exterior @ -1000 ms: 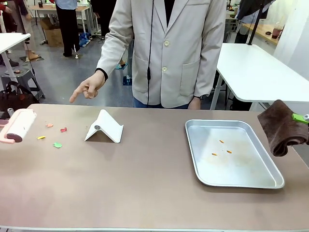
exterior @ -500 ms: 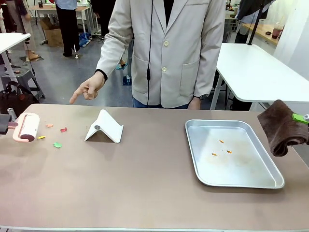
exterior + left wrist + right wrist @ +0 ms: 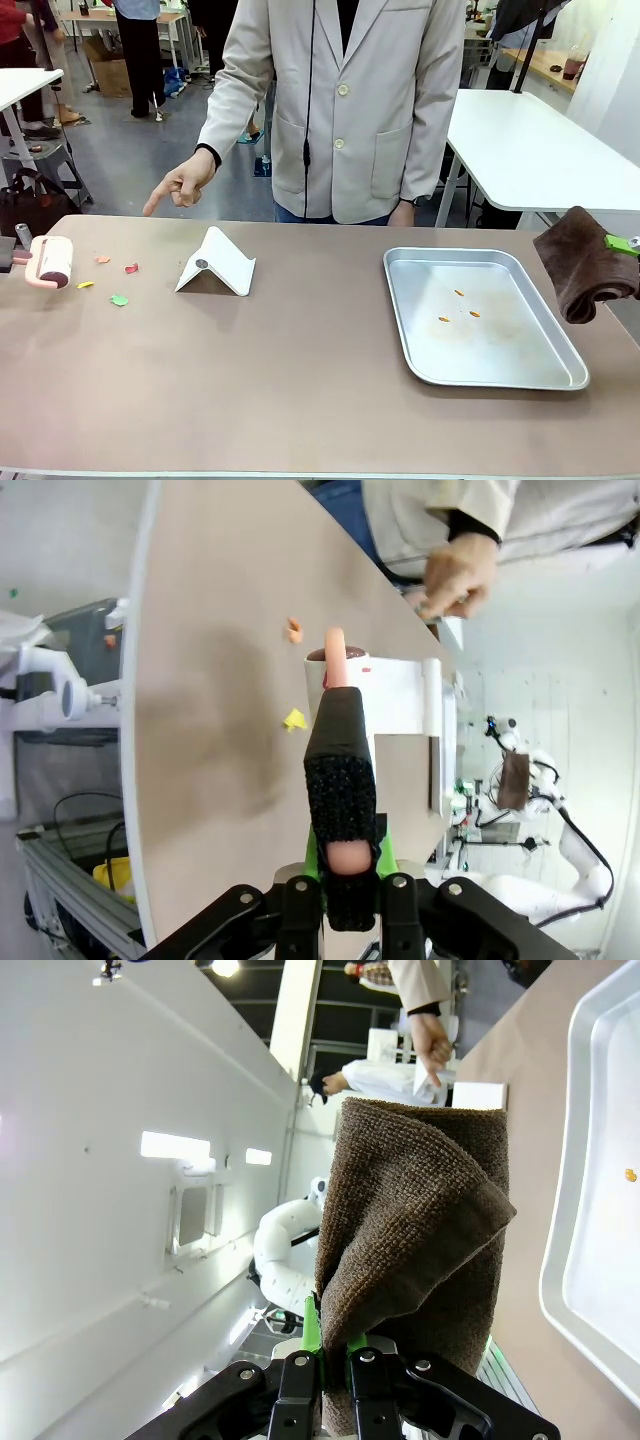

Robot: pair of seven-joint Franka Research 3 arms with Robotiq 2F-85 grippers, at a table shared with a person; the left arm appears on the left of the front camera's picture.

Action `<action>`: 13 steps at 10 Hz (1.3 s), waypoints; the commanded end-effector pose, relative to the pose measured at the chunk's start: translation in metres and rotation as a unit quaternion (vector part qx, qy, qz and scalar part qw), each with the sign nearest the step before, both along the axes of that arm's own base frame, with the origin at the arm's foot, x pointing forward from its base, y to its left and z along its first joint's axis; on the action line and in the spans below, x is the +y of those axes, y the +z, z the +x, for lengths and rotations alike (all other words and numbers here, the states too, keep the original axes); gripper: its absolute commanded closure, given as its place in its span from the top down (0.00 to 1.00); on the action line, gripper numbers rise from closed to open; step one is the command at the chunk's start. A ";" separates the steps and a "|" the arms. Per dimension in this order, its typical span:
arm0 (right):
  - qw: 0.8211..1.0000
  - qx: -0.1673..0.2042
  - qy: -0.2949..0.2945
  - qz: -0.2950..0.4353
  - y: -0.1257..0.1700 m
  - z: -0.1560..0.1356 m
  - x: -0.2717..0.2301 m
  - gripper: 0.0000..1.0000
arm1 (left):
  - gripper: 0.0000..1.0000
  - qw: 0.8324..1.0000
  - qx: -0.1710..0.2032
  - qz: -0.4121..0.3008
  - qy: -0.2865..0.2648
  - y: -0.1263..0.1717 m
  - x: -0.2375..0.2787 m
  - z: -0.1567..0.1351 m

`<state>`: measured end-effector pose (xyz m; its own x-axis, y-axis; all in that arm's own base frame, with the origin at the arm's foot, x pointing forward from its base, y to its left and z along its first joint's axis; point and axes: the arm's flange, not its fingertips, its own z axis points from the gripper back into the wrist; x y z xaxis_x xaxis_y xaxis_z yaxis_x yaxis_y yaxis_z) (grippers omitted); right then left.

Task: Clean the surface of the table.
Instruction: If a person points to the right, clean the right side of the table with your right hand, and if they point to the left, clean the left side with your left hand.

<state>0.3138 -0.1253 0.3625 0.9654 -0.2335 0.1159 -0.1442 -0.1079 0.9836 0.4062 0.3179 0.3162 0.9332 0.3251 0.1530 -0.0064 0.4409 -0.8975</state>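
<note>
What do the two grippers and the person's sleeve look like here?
The left gripper and right gripper are both black and two-fingered, with bright green pads. The person's sleeve is pale beige jacket fabric with a black cuff beneath.

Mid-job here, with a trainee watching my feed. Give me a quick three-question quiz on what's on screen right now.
1. True or false: the right gripper is shut on the brown cloth.
2. The coloured scraps on the table lie: A) beside the lint roller; B) to the right of the tray; C) on top of the white stand.
3. Fill in: the left gripper holds the ____.
Key: 1 true; 2 A; 3 lint roller.
</note>
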 end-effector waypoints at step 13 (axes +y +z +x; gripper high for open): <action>1.000 -0.007 0.004 0.004 0.005 -0.001 0.001 0.00 | 0.21 0.992 0.085 0.046 0.077 -0.015 -0.043 0.002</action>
